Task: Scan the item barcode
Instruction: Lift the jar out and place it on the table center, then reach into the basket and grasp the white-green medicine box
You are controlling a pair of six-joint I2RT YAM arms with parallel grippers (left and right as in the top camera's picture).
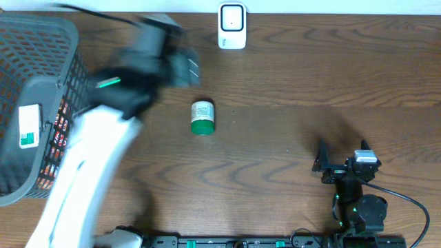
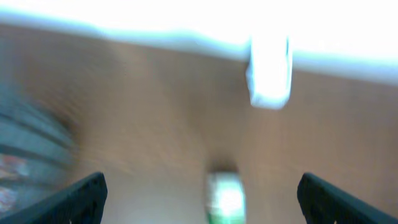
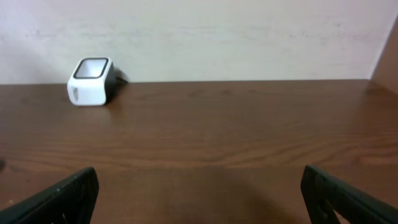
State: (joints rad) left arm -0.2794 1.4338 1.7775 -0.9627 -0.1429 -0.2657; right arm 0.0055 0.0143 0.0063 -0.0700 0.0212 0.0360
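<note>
My left gripper (image 1: 180,69) hovers over the counter (image 1: 289,138), blurred, its jaws spread wide with nothing in them. The small white bottle (image 1: 202,117) with a green cap lies on its side on the counter, near that gripper but not touching it. The white barcode scanner (image 1: 232,26) stands at the far edge beyond it. A dark mesh basket (image 1: 34,103) sits at my left. My right gripper (image 1: 342,157) is low near my base, jaws wide apart and empty.
</note>
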